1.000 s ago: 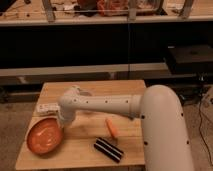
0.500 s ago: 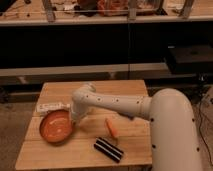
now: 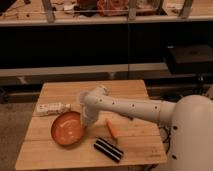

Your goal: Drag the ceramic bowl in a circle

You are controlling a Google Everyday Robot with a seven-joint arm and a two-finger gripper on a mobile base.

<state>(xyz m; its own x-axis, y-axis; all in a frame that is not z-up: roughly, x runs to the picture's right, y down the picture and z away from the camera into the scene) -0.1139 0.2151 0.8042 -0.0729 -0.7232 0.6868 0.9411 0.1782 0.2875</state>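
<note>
The ceramic bowl (image 3: 67, 128) is a wide, shallow orange-red bowl resting on the wooden table (image 3: 135, 142), left of the middle. My gripper (image 3: 88, 120) points down at the bowl's right rim, on the end of the white arm (image 3: 130, 107) that reaches in from the right. The gripper's tip is hidden where it meets the rim.
A white packet (image 3: 52, 108) lies behind the bowl on the left. An orange carrot-like piece (image 3: 112, 128) lies just right of the gripper. A black oblong object (image 3: 108, 149) lies near the front edge. A small pale cup (image 3: 80, 96) stands behind the arm's wrist.
The bowl has slid to the right across the table, away from the front left corner, and the gripper has moved right with it.
</note>
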